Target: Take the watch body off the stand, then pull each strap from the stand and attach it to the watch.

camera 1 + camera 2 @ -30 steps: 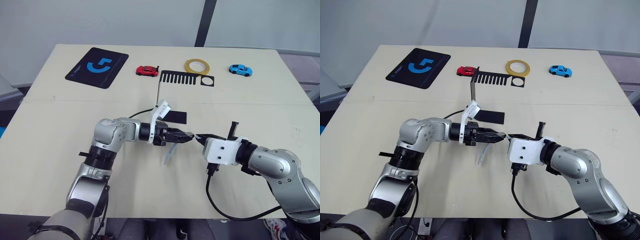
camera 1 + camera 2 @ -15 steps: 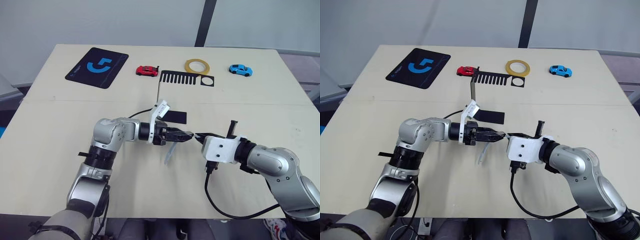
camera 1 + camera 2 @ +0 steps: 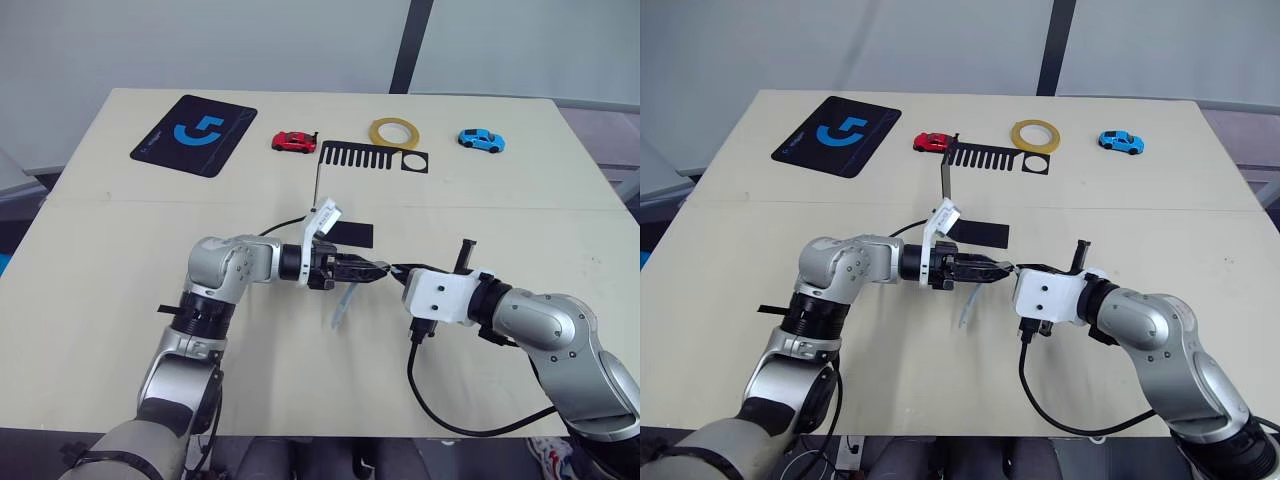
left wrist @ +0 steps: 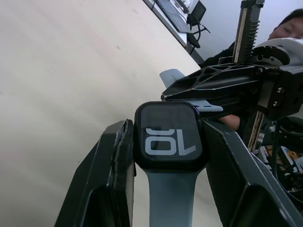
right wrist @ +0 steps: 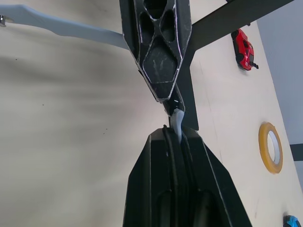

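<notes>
- Since a second ago my right pincer [image 3: 399, 271] has crept a little toward my left pincer [image 3: 377, 272]; table items unchanged.
- Left pincer is clamped on the watch [image 4: 168, 135], one finger on each side of the case, screen showing white digits.
- One strap [image 3: 338, 307] is already on the watch, hanging down toward the table [image 3: 100, 260].
- Right pincer is pinched narrow on the second strap [image 5: 177, 121], its tip right at the watch's free edge.
- Both pincers meet above the table just in front of the stand [image 3: 371, 160].
- Stand's slotted top is bare.
- Behind it: red car [image 3: 293, 142], tape roll [image 3: 395, 132], blue car [image 3: 480, 140], black mat [image 3: 194, 134].
</notes>
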You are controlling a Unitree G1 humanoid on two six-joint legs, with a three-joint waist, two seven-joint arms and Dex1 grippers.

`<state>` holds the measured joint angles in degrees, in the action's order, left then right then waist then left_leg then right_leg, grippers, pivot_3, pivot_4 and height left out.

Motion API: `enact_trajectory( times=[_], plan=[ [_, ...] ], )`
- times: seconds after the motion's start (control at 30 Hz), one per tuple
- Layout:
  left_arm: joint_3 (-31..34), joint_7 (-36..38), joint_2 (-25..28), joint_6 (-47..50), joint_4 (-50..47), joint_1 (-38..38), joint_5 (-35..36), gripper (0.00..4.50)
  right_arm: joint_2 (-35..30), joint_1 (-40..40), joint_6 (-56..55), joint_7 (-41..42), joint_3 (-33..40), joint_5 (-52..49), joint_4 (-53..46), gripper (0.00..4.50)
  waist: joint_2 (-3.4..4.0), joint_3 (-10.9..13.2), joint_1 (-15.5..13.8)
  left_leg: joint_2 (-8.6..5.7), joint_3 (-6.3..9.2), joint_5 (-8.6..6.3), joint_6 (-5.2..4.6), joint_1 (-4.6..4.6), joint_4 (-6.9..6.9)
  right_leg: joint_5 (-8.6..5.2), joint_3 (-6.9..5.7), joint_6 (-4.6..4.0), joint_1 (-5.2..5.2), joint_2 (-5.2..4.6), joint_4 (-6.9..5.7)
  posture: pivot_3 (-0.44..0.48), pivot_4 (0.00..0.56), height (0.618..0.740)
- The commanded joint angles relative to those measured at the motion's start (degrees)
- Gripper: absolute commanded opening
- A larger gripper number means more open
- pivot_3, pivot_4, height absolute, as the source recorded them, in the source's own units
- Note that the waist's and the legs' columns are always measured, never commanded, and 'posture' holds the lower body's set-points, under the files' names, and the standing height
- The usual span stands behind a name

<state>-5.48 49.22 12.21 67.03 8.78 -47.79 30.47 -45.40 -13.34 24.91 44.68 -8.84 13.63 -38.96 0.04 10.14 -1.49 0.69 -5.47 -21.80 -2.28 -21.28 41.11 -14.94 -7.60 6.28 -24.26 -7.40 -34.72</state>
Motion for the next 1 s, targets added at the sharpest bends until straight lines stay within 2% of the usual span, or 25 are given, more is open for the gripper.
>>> enact_trajectory(
  times=[0.03, 1.0],
  plan=[
    [-0.47, 0.35, -2.09, -0.10, -3.02, -0.53, 2.82, 1.70, 0.69, -1.59, 0.02, -0.16, -0.26, 0.23, -2.38, 0.00, 0.00, 0.00, 0.01, 0.00, 0.00, 0.00, 0.00, 0.00, 0.00, 0.00, 0.00, 0.00, 0.00, 0.00, 0.00, 0.000, 0.150, 0.732],
    [-0.08, 0.16, -2.33, 0.59, -3.77, -0.76, 3.21, 1.70, 1.68, -2.46, 0.61, -0.42, -0.94, 1.33, -1.25, 0.00, 0.00, 0.00, 0.02, 0.00, 0.00, 0.00, 0.00, 0.00, -0.01, 0.00, 0.00, 0.00, 0.00, 0.00, 0.00, 0.000, 0.150, 0.732]
  ],
)
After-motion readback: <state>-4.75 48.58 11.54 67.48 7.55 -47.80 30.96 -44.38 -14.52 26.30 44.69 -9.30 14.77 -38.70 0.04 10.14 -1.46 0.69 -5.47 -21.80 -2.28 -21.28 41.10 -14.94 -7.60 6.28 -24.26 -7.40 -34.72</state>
